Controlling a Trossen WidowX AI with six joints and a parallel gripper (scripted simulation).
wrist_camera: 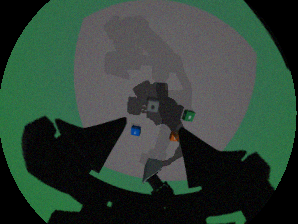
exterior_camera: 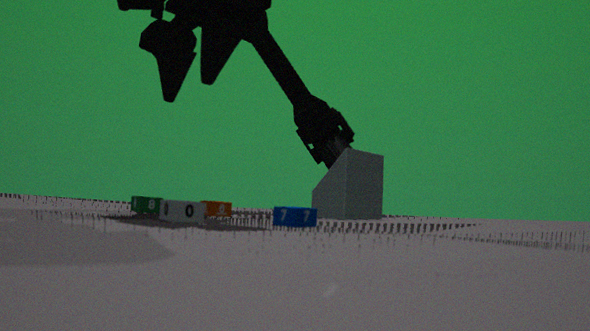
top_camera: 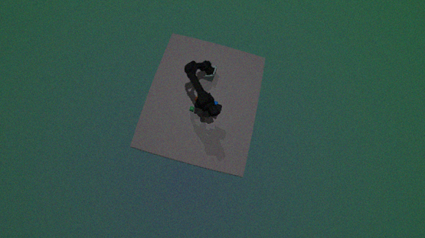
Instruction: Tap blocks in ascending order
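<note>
My gripper (exterior_camera: 188, 92) (wrist_camera: 153, 125) is open and empty, high above the blocks. A white block (exterior_camera: 182, 212) (wrist_camera: 153, 106) shows 0; in the wrist view it lies just ahead of the space between the fingertips, and the arm hides it in the top view. A blue block (top_camera: 216, 102) (exterior_camera: 294, 217) (wrist_camera: 135, 130) shows 7. A green block (top_camera: 191, 108) (exterior_camera: 142, 204) (wrist_camera: 188, 115) shows 8. An orange block (top_camera: 196, 98) (exterior_camera: 217, 209) (wrist_camera: 174, 136) lies near the right finger in the wrist view; its digit is too blurred to read.
The grey wedge-shaped stand (exterior_camera: 363, 187) (wrist_camera: 152, 169) is at the arm's base. The table (top_camera: 164, 130) (wrist_camera: 220, 65) ends at straight edges, with green floor beyond. The arm's shadow falls over part of the table and around the white block.
</note>
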